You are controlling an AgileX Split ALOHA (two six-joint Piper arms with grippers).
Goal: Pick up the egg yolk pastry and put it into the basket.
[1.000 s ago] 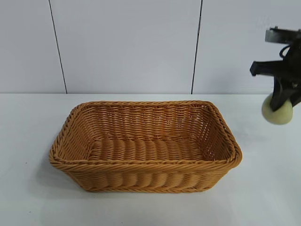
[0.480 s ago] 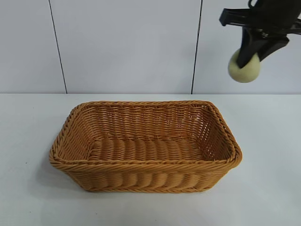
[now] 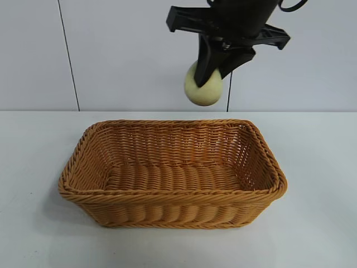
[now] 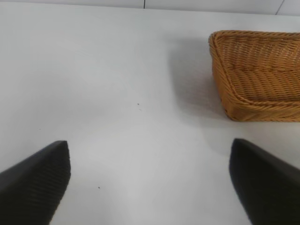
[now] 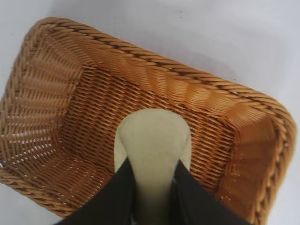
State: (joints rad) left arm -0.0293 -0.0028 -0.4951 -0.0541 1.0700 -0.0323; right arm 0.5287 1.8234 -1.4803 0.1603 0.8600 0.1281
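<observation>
My right gripper (image 3: 215,70) is shut on the egg yolk pastry (image 3: 203,88), a pale cream rounded lump, and holds it high above the back of the basket (image 3: 173,194). In the right wrist view the pastry (image 5: 152,140) is pinched between the two black fingers (image 5: 117,197) with the basket's woven inside (image 5: 56,117) right below it. The golden-brown wicker basket stands in the middle of the white table. My left gripper (image 4: 150,180) is open and empty above bare table off the basket's end; the basket shows in its view (image 4: 258,70).
White table (image 3: 318,223) all round the basket. A white panelled wall (image 3: 139,50) stands behind.
My right gripper has carried the pastry up from beside the basket's right end and then leftward, to a point above the basket's back part. The basket has not moved.
</observation>
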